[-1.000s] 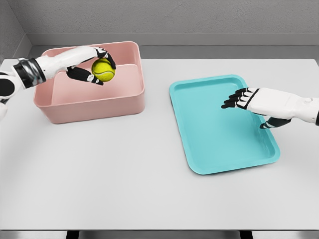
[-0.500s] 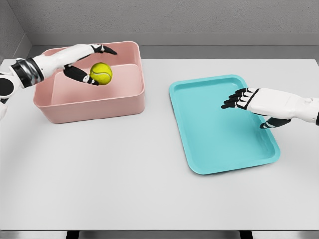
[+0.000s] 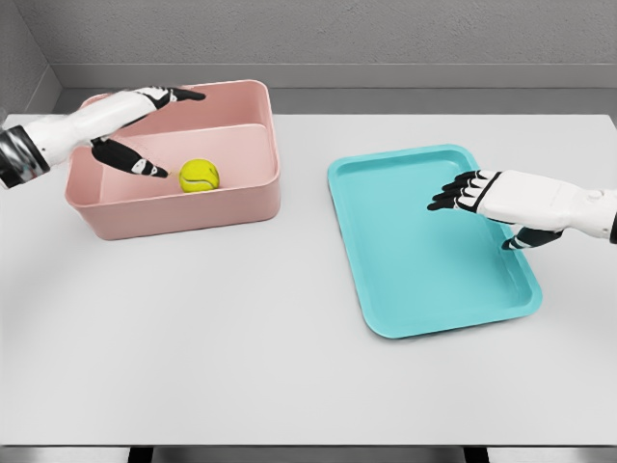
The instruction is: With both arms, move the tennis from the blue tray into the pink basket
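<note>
Left side first: your left hand (image 3: 145, 125) hangs over the far-left part of the pink basket (image 3: 174, 207), fingers spread wide and straight, thumb pointing down toward the floor of the basket, nothing in its grip. The tennis ball (image 3: 199, 176) lies inside the basket on its floor, just right of the thumb tip and apart from it, near the basket's near wall. Judged from this, the drop step reads as done: ball is in the target container, and the open hand has no contact with it. The middle of the tabletop (image 3: 241, 328) carries nothing of note. Right side: the blue tray (image 3: 386, 289) lies flat with no ball on it. Your right hand (image 3: 482, 198) hovers over the tray's right half, fingers extended and loosely spread toward the left, holding nothing; thumb hangs below the palm. Next move, as a judgement: lift your left hand up and clear of the basket rim without brushing the ball or the wall, and draw the right hand back off the tray. Neither calls for any grasp. Watch only that the ball does not roll.
</note>
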You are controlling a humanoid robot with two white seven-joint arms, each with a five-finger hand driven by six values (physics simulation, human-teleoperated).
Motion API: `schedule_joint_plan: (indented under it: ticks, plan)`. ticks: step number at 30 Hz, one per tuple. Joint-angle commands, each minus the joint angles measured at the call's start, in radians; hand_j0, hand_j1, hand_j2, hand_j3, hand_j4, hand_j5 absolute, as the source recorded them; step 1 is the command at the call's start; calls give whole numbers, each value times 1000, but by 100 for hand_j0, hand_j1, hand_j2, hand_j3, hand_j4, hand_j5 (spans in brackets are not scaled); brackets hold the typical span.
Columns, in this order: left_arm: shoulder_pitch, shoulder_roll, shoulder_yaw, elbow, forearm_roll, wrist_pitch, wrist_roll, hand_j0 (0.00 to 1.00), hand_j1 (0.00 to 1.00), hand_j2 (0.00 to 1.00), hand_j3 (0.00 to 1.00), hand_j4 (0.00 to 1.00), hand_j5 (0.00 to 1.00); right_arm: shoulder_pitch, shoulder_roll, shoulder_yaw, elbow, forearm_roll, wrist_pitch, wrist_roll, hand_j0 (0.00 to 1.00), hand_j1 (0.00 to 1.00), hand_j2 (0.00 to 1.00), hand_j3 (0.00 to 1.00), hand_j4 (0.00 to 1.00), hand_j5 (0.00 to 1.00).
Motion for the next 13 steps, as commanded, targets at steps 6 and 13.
schedule_joint_plan:
  ticks: [6,13]
  plan:
    - [80,98,100,-141,13,2,1,100,100,100,100,100,100,0,1,1,0,-6,2,-2,100,100,100,100,100,100]
    - [107,118,104,-170,19,2,2,100,100,100,100,100,100,0,2,2,0,-6,2,0,100,100,100,100,100,100]
